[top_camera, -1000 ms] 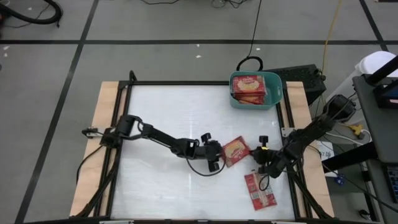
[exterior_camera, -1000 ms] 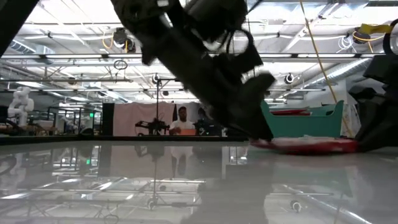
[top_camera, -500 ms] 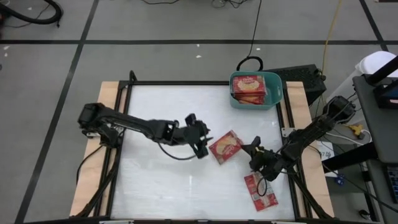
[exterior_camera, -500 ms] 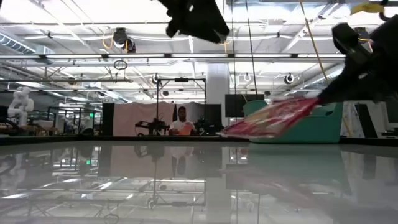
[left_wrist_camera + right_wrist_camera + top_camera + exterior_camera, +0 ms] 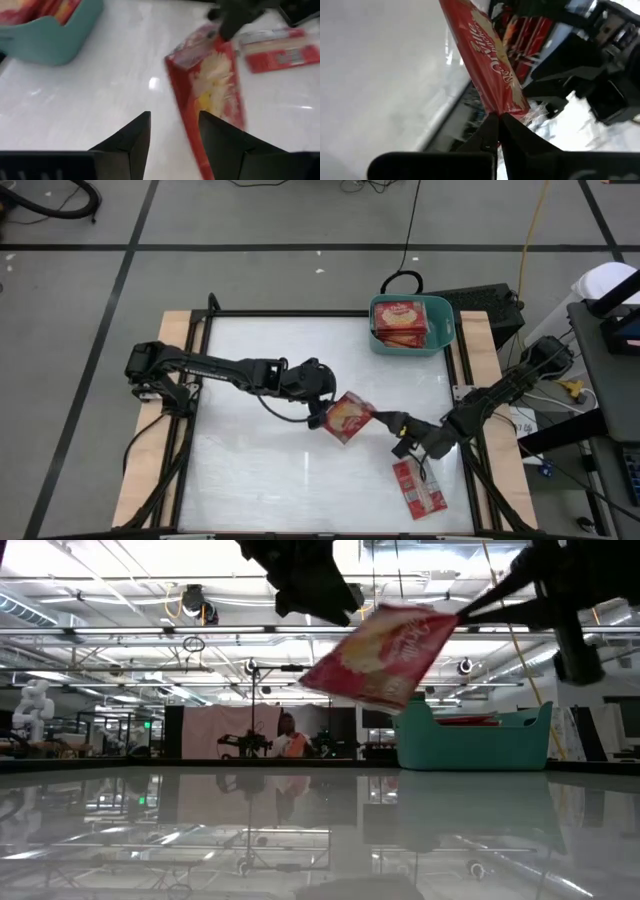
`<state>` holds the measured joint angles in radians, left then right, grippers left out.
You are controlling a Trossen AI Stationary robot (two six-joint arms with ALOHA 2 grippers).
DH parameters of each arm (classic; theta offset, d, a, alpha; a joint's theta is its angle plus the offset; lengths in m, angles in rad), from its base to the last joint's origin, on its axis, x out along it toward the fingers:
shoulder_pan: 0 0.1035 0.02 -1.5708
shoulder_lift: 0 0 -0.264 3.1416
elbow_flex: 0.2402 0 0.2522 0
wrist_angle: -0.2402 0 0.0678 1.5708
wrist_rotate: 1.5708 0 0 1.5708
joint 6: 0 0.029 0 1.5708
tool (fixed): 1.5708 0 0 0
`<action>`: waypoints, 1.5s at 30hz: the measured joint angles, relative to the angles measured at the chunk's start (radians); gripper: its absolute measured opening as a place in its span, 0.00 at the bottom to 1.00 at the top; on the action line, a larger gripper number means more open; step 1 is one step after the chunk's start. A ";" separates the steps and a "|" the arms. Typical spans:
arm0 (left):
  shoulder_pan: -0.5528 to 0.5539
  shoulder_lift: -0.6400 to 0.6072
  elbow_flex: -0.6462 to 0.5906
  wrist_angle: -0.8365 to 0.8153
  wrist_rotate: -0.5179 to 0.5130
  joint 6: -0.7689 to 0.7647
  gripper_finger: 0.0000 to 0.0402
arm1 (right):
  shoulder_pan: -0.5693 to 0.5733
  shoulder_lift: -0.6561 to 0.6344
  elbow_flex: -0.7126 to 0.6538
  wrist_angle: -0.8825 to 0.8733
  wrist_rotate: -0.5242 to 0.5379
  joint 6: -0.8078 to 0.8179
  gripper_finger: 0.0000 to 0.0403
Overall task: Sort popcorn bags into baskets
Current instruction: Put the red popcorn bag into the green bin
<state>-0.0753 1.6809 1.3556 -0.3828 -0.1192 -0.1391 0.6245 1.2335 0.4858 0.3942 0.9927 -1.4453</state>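
While one popcorn bag (image 5: 348,418) is pinched by its edge in the right gripper (image 5: 385,421), clear of the surface (image 5: 260,360), the left gripper (image 5: 322,412) is held beside it, jaws partly apart. Another bag (image 5: 418,487) is seen near the surface's front edge, well apart from the basket (image 5: 441,332) at the far right corner.

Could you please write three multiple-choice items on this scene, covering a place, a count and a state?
1. Where is the teal basket?
A. far right corner of the table
B. near left corner
C. table centre

2. How many bags lie flat on the table outside the basket?
A. none
B. one
C. three

3. What state is the right end effector in?
A. open, empty
B. shut on a bag
C. out of view

Answers: 1 A, the high view shows it there. 2 B, only the near-right bag. 3 B, it pinches the lifted bag by its edge.
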 joint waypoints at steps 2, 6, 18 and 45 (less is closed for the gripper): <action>-0.002 -0.002 0.001 0.024 0.053 0.021 0.44 | -0.016 0.000 0.000 0.054 -0.013 -0.122 0.00; -0.007 -0.002 0.001 0.048 0.072 0.083 0.50 | -0.032 0.000 0.000 0.154 -0.026 -0.261 0.00; 0.024 -0.002 0.001 0.140 0.135 0.083 0.70 | -0.035 0.000 0.000 0.182 -0.022 -0.417 0.00; 0.090 -0.140 0.001 0.055 0.112 0.056 0.01 | -0.062 0.000 0.000 0.246 0.006 0.367 0.34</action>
<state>0.0147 1.5413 1.3567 -0.3281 -0.0067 -0.0830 0.5625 1.2331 0.4862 0.6405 0.9991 -1.0785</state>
